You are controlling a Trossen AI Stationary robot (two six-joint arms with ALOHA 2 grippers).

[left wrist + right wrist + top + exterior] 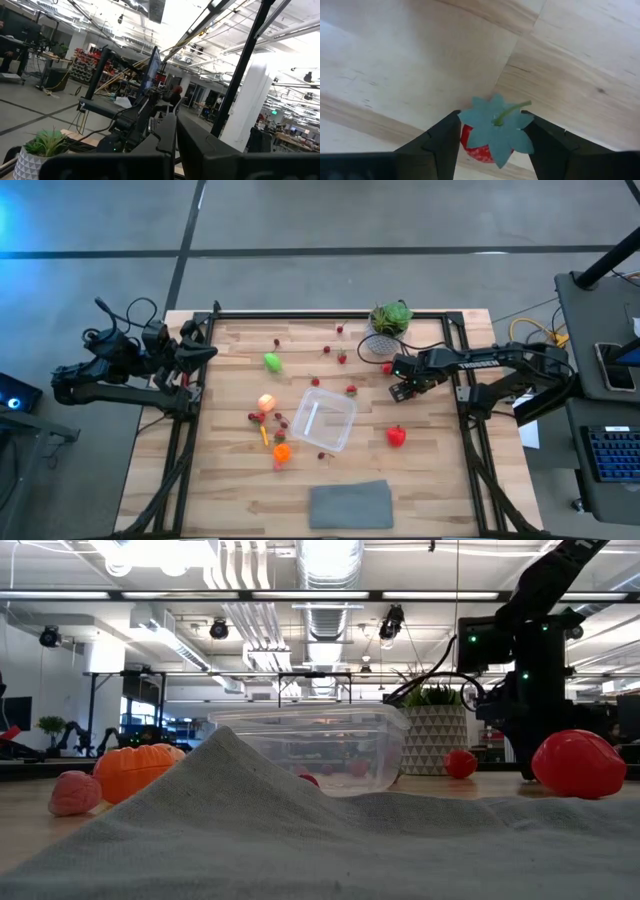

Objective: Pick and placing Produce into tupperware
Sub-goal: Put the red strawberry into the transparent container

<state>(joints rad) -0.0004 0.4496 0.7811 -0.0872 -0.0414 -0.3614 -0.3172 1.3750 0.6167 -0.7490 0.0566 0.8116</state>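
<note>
The clear tupperware (325, 418) (320, 745) stands on the wooden table's middle. Produce lies scattered around it: a green piece (272, 362), a peach-yellow piece (266, 402), an orange piece (281, 451) (138, 768), a red piece (397, 436) (580, 762) and small dark red berries (341, 357). My right gripper (403, 388) (492, 145) points down over a small red strawberry with a green leaf top (495, 127), one finger on each side of it, jaws apart. My left gripper (205, 352) (175, 137) waits shut, raised at the table's left edge. My right gripper comes at the strawberry from above, its fingers (442, 142) close beside the red body (470, 145). The leaf top covers the gap on one side, so I cannot tell whether the fingers touch it. The strawberry rests on the table, stem up.
A grey cloth (350, 505) (300, 830) lies humped at the near edge. A leafy plant in a white pot (390, 317) (438, 735) stands at the far right, just behind my right gripper. A black frame (330, 313) rims the table.
</note>
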